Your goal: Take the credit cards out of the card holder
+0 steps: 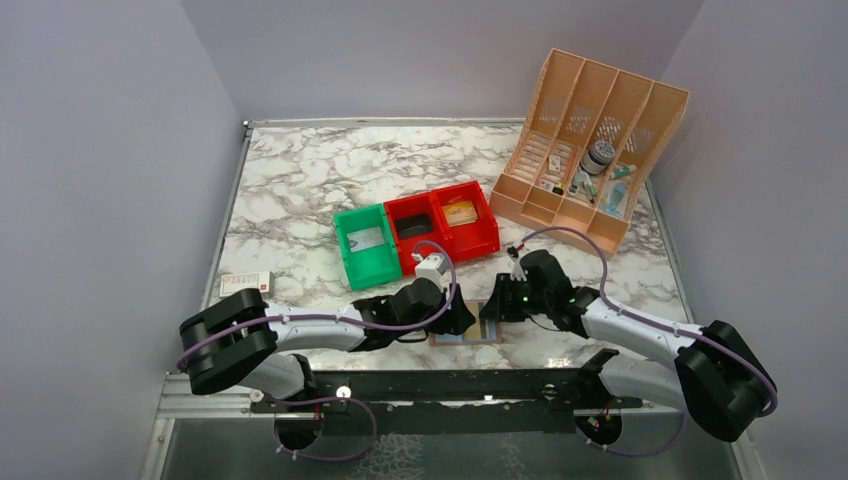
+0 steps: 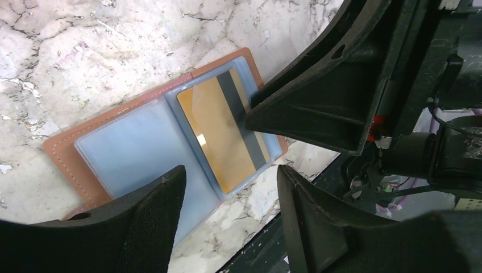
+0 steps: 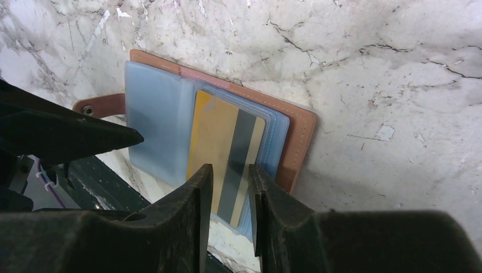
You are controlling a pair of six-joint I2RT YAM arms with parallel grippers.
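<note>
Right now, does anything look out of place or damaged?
Nothing stands out. The card holder lies open and flat close to the near edge of the table, with the yellow-gold card inside it; no spill or damage shows.

The tabletop (image 2: 85,45) is showing a smooth, polished white-and-grey marble-look finish. The card holder (image 2: 131,148) is presenting matt brownish-pink leather-like material with stitched edges and smooth translucent plastic pockets. The yellow-gold credit card (image 2: 221,136) is reflecting light as glossy plastic. The fingers (image 2: 153,227) of the left hand (image 2: 230,170) are displaying finely textured matt black faces.
</note>
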